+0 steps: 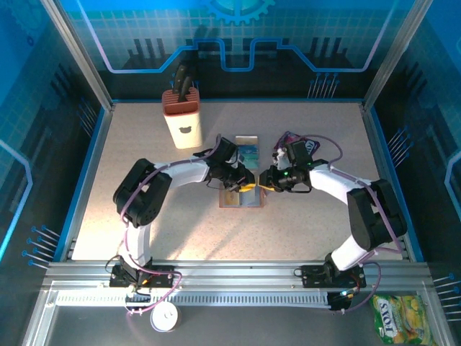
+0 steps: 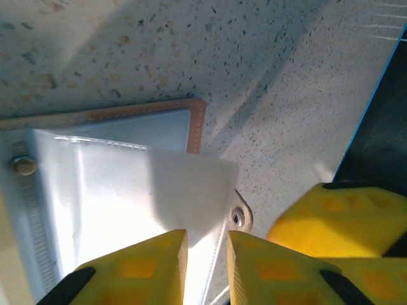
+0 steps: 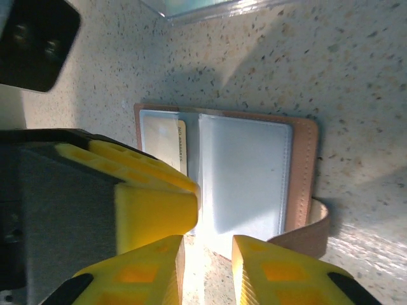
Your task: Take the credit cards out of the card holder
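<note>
The card holder (image 3: 248, 171) is laid open. Its clear sleeve (image 2: 127, 190) is straddled by the left gripper (image 2: 206, 267) and its edge by the right gripper (image 3: 208, 267). Both are narrowly parted, and a pinch cannot be told.

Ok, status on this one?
Left gripper, right gripper both at open card holder, jaws narrow, grip unclear. Tan card inside, not yet out. Nothing in the way.

speckled beige table (image 1: 180, 231), glowing blue walls (image 1: 288, 29)
</note>
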Motion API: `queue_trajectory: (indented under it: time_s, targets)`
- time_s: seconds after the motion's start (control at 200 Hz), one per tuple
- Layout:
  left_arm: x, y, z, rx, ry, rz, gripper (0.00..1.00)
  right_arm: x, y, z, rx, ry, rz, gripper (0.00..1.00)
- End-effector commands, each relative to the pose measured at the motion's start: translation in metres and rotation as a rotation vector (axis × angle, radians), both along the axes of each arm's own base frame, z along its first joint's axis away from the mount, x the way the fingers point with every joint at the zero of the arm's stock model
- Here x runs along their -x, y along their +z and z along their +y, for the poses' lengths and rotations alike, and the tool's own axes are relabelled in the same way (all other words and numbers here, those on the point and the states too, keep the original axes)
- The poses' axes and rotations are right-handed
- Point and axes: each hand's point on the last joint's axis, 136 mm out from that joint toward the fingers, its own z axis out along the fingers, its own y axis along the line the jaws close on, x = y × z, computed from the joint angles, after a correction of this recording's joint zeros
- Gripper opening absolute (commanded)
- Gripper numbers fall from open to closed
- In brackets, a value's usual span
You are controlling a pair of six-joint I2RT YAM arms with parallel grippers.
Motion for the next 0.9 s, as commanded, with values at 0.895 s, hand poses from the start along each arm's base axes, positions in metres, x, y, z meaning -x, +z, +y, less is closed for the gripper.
queue_trajectory:
  time_s: [0.895]
  targets:
    - [-0.001, -0.025, 0.006, -0.077, -0.023, 0.048, 0.35, 0.011, 0.017, -0.006, 0.004, 0.010, 0.005, 0.29]
